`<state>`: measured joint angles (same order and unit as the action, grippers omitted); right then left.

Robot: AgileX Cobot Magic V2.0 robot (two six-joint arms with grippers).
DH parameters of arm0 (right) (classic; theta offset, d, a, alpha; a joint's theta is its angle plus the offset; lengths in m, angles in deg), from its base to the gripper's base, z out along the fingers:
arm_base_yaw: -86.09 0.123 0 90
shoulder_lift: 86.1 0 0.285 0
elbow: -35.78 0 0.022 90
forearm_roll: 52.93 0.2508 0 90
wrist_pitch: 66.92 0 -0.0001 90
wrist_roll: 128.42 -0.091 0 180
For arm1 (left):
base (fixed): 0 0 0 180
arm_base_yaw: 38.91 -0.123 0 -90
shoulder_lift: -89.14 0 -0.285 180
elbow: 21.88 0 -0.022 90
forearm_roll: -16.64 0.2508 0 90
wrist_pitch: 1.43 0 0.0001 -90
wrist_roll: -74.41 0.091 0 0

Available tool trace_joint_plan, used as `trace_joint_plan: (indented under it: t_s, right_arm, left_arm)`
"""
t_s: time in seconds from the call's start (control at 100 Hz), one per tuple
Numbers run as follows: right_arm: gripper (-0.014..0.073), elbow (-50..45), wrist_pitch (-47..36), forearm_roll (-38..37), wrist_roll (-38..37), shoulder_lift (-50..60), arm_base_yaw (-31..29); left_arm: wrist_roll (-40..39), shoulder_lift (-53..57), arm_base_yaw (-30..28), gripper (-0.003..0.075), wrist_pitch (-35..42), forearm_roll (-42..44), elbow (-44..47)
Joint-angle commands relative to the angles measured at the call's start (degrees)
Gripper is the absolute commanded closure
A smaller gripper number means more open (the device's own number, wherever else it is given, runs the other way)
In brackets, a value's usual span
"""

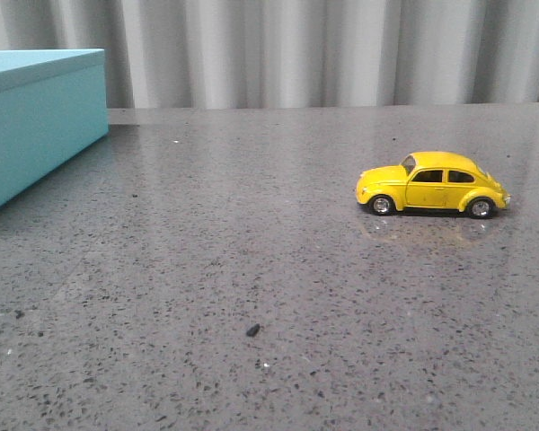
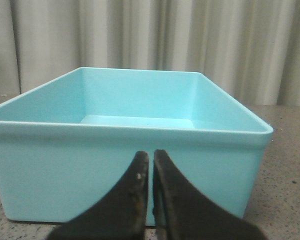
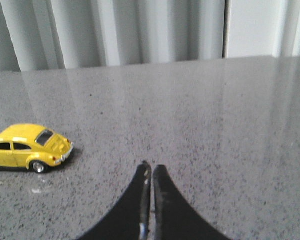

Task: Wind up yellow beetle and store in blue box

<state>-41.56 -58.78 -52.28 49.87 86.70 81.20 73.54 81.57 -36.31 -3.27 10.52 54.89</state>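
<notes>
The yellow beetle [image 1: 431, 184] stands on its wheels on the grey table at the right, side-on, nose to the left. It also shows in the right wrist view [image 3: 29, 148], off to one side of my right gripper [image 3: 151, 167], which is shut and empty above bare table. The blue box [image 1: 38, 117] sits at the far left. In the left wrist view the blue box [image 2: 125, 170] is open-topped and empty, right in front of my left gripper [image 2: 150, 155], which is shut and empty. Neither gripper shows in the front view.
The speckled grey table [image 1: 251, 269] stretches between box and car. A small dark speck [image 1: 252, 330] lies near the front middle. A pleated grey curtain [image 1: 323, 49] closes off the back edge.
</notes>
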Motion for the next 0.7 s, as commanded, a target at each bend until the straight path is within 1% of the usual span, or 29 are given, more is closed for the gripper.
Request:
trace_joint_plan:
  t_s: [0.0,0.06,0.18,0.28,0.36,0.42,0.62,0.69]
  right_arm:
    - [0.0634,3.6,-2.2,0.5,0.3,-2.6,-0.3]
    - [0.0634,5.8,0.1,0.5,0.3,-5.0,-0.3]
    - [0.0634,12.7,7.7,0.5,0.3,-12.6,-0.3]
    - [0.0634,17.6,7.8,0.5,0.3,-17.3,-0.3]
    - [0.0635,18.2,3.8,0.7,0.3,-19.8,-0.3]
    - [0.0635,18.5,4.0,1.6,0.3,-21.3,-0.3]
    - [0.0635,24.9,13.5,1.6,0.6,-26.4,-0.2]
    - [0.0635,28.1,16.0,1.6,1.7,-28.8,0.9]
  left_arm:
    - [0.0,0.6,-0.1,0.0741,1.1,-1.0,-3.2]
    - [0.2,-0.6,-0.1,0.0741,-0.9,-0.6,-5.6]
    - [0.2,-3.2,-0.1,0.0741,-1.5,0.2,-9.0]
    - [0.2,-5.2,-0.1,0.0741,-1.6,0.2,-10.5]
    - [0.2,-6.2,-0.1,0.0741,-1.6,0.1,-11.2]
    - [0.2,-6.3,-0.1,0.0741,-1.6,-0.5,-11.4]
    - [0.2,-6.3,-0.1,0.0741,-1.5,-0.8,-12.3]
    - [0.2,-6.3,-0.1,0.0741,-1.5,-0.8,-12.3]
